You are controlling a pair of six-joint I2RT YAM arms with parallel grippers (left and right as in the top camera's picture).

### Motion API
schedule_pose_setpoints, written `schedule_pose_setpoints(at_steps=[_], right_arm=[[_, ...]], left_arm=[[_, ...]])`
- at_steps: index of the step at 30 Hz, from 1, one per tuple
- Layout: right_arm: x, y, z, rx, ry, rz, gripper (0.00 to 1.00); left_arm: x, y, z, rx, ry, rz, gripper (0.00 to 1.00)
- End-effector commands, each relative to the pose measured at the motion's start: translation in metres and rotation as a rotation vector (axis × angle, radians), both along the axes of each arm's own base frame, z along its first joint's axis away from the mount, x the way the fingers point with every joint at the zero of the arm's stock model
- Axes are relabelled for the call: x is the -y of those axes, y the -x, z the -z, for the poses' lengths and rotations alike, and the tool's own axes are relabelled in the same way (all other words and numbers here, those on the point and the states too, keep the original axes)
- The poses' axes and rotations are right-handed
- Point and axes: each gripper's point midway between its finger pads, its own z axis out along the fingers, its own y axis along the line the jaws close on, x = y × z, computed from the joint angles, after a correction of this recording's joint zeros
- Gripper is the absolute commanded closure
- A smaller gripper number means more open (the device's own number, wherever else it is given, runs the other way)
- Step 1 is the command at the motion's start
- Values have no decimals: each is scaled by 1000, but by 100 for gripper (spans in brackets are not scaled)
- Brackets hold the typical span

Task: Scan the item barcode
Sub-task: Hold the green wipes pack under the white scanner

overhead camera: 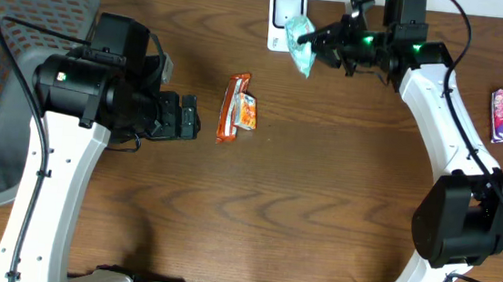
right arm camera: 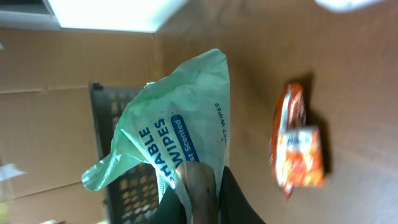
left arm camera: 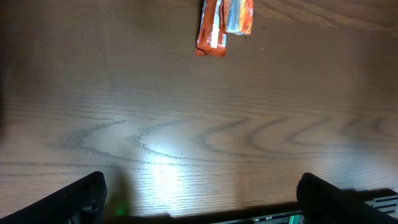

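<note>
The right pincer (overhead camera: 309,42) pinched a green wipes pack (overhead camera: 298,46), holding it at the right edge of a white device (overhead camera: 278,20) on the wooden surface (overhead camera: 321,184). The left pincer (overhead camera: 194,118) stood spread wide, well to the device's lower left, beyond orange snack packets (overhead camera: 238,108).

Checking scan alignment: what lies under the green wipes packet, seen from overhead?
A white oblong device lies beneath the mint-green plastic wipes packet; the packet hides one corner of it, so that part is unseen.
</note>
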Motion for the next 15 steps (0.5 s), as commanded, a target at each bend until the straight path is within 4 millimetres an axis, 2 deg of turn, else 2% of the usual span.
schedule_pose_setpoints(at_steps=[1,5,9,15], right_arm=[[0,-19,2,187,164,46,98],[-3,-42,-2,339,306,138,99],[-8,-64,-15,574,519,217,99],[-2,-77,-30,779,898,383,99]], left_arm=[[0,1,2,-10,-6,-3,2],[0,1,2,-11,-6,-4,2],[0,1,2,-10,-6,-3,2],[0,1,2,-10,-6,-3,2]])
